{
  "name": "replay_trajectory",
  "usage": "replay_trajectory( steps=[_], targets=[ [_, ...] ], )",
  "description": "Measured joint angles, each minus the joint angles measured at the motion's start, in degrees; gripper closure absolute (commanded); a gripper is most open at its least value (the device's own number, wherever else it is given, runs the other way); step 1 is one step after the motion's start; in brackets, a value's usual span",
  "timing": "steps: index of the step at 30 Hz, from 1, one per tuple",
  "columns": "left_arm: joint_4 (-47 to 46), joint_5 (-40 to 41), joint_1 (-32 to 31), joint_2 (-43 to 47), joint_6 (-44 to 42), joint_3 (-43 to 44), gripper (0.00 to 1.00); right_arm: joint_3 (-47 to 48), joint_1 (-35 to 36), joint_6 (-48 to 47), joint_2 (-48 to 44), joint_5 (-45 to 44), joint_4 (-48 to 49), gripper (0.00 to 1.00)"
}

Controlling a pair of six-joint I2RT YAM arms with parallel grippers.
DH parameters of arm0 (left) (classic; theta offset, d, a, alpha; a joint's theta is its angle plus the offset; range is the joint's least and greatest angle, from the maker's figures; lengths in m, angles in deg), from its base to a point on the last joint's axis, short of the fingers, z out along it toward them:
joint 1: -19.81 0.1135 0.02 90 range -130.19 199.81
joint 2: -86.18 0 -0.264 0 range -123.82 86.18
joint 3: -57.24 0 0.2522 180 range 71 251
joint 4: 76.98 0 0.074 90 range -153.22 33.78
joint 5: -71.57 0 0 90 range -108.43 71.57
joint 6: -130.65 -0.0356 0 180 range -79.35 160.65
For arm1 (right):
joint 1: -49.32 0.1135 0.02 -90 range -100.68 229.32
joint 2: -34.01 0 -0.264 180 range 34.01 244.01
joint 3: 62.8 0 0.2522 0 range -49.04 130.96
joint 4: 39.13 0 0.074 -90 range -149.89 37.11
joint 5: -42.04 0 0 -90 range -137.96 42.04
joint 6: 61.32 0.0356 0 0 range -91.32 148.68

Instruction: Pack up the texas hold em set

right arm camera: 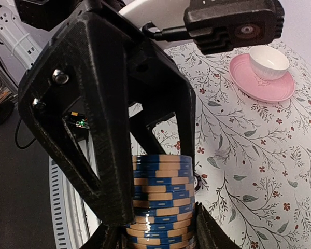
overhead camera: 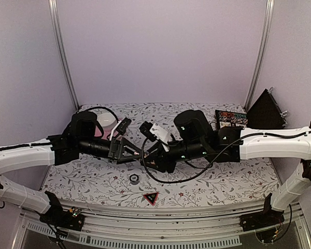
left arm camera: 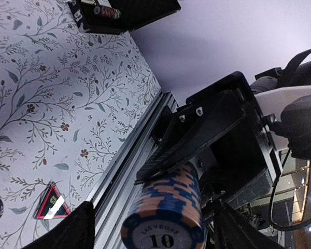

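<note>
Far L, toward the back of the floral table [overhead camera: 223, 176]: pink saucer [right arm camera: 249, 88] w/ white cup [right arm camera: 269, 62] sitting on it, partly hidden by the L arm in the top view. L gripper [overhead camera: 136, 153] extends from the L to mid-table, jaws apart, one finger either side of the chip roll [right arm camera: 160, 192]. The L wrist view shows a gap btw each of its fingers and the roll, so no grip from that side.

The roll is blue-and-orange striped and held up above the table approx. mid-table. Its end face, marked "LAS VEGAS 10", points at the L wrist cam. Nearer the front, a lone chip [overhead camera: 135, 179] lies flat. Closer to the front edge is the red-black triangle marker [overhead camera: 151, 197], also flat, near the chip but not touching.

R gripper [overhead camera: 149, 156] extends from the R, tip to tip w/ the L one, and is clamped on the roll. In the R wrist view its own fingers press both sides of the stack.

Far R, back corner: black case [left arm camera: 145, 15], lid [overhead camera: 265, 110] raised by the R wall, chip rows visible inside.
</note>
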Motion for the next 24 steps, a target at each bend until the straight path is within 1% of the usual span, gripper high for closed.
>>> replay_trajectory(
  steps=[7,9,14,17,18,19,20,21,23,24],
  targets=[
    [-1.22,-1.53,-0.87,-0.42,0.33,0.79,0.44,0.00,0.00,-0.74,0.00,-1.07,-0.09,0.98],
    [-1.20,-1.42,-0.87,-0.44,0.52,0.79,0.52,0.00,0.00,-0.87,-0.20,-1.20,-0.07,0.98],
    [-1.38,-1.57,-0.81,-0.59,1.38,0.79,0.67,0.02,0.00,-1.14,-0.52,-1.29,-0.39,0.98],
    [-1.73,-1.68,-0.81,-0.72,1.92,0.79,0.78,0.02,0.00,-1.20,-0.59,-1.29,-0.50,0.96],
    [-1.79,-1.70,-0.81,-0.72,1.99,0.79,0.82,0.02,0.00,-1.20,-0.63,-1.31,-0.52,0.91],
    [-1.99,-1.70,-0.81,-0.74,2.16,0.76,0.85,0.02,0.00,-1.20,-0.66,-1.33,-0.55,0.82],
    [-2.21,-1.70,-0.81,-0.74,2.43,0.76,0.89,0.02,0.04,-1.20,-0.76,-1.51,-0.55,0.65],
    [-2.51,-1.66,-0.83,-0.74,2.75,0.76,0.92,0.02,0.07,-1.20,-0.87,-1.70,-0.55,0.52],
    [-3.21,-1.40,-0.92,-0.72,3.08,0.72,0.99,0.00,0.07,-1.07,-1.22,-2.10,-0.57,0.37],
    [-3.65,-0.83,-1.09,-0.70,3.13,0.72,1.00,0.00,0.07,-1.22,-1.51,-2.64,-0.44,0.33]
  ],
)
